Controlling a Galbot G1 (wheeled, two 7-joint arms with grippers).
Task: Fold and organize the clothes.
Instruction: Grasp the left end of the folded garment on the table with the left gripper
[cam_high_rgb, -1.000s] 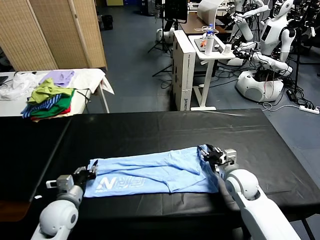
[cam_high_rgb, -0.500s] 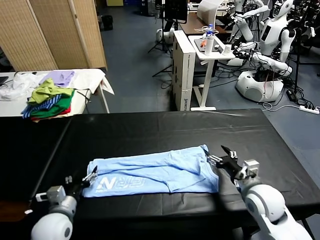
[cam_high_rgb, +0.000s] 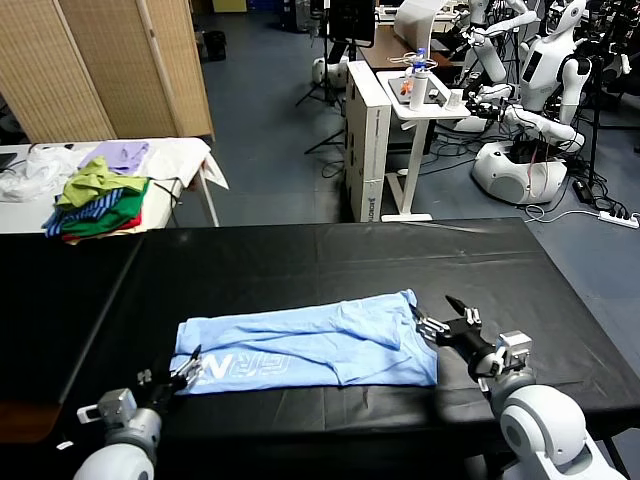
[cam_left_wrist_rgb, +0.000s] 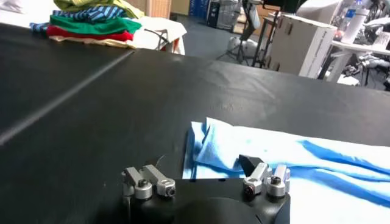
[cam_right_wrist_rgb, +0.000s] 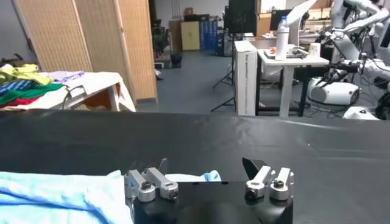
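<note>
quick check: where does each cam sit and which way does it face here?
Head: on the robot's head, looking forward and down at the black table; left claw and right claw show, both open, at the ends of the T-shirt.
Left wrist: behind the left claw, facing the T-shirt.
Right wrist: behind the right claw, facing across the table.
Shared: all three show the T-shirt and the garment pile.

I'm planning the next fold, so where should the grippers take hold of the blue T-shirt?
Probably at its two short ends. The T-shirt lies flat as a long band across the table, so the open left gripper could pinch the lettered end's corner and the open right gripper the opposite end, each coming in low from its own side.
</note>
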